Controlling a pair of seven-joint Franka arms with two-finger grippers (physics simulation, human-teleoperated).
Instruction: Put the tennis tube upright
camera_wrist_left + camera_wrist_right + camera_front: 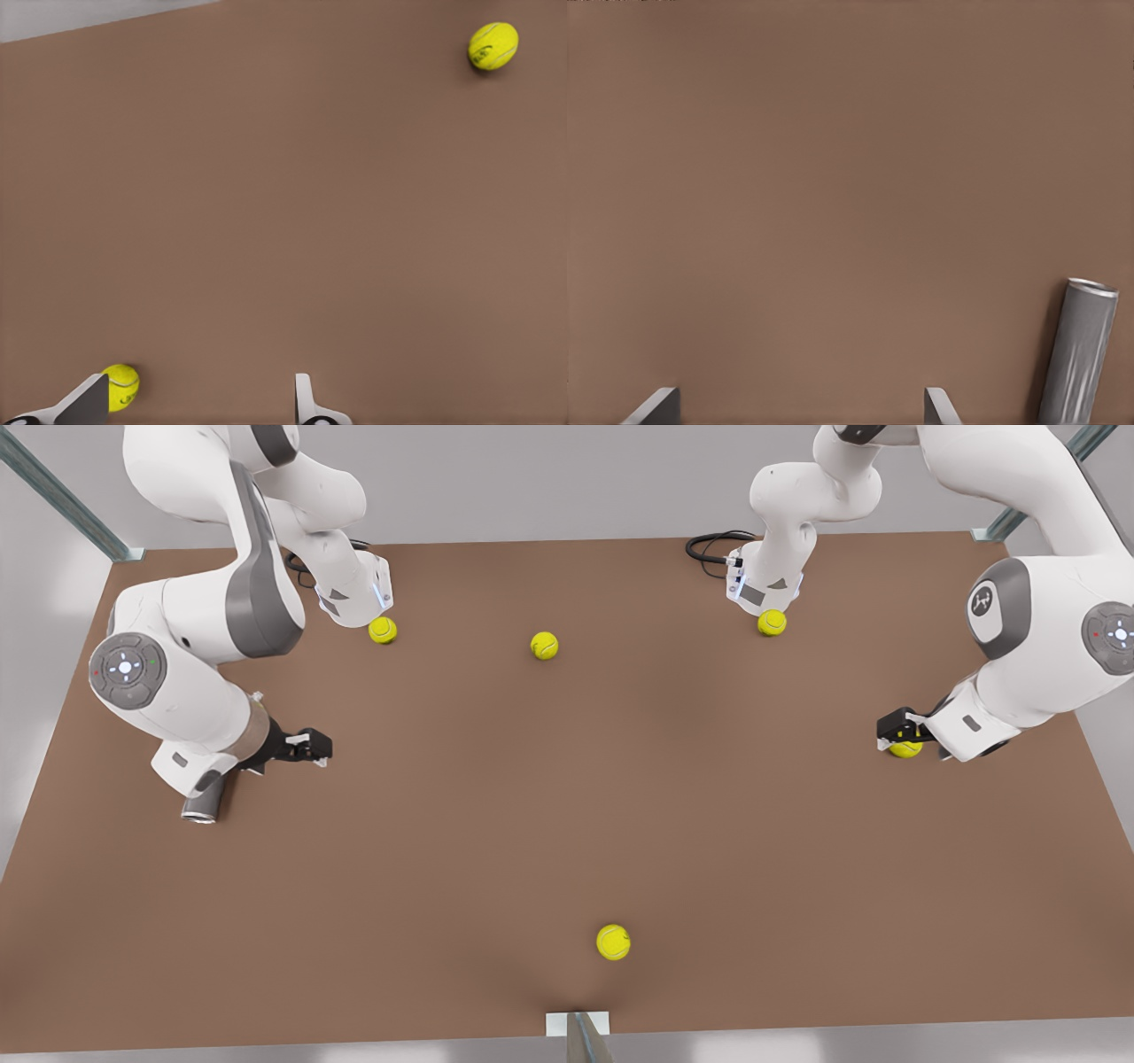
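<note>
Right gripper (321, 748), fingers spread and holding nothing, hangs just beside the tennis tube (203, 804) at the front view's left.

You see the tube lying on the brown table (567, 797), partly tucked under that arm's wrist, its lighter-rimmed open end toward the camera; in the right wrist view the tube (1078, 352) sits off to one side of the fingertips (937, 405), not between them. Your left gripper (889, 732) waits at the front view's right, fingers also apart, with a yellow ball (120, 386) beside one finger. Judge the tube as light, rigid and smooth, so likely slippery and prone to roll. Take it across the body near the middle, though its far end is hidden, so you cannot confirm its full length.
</note>
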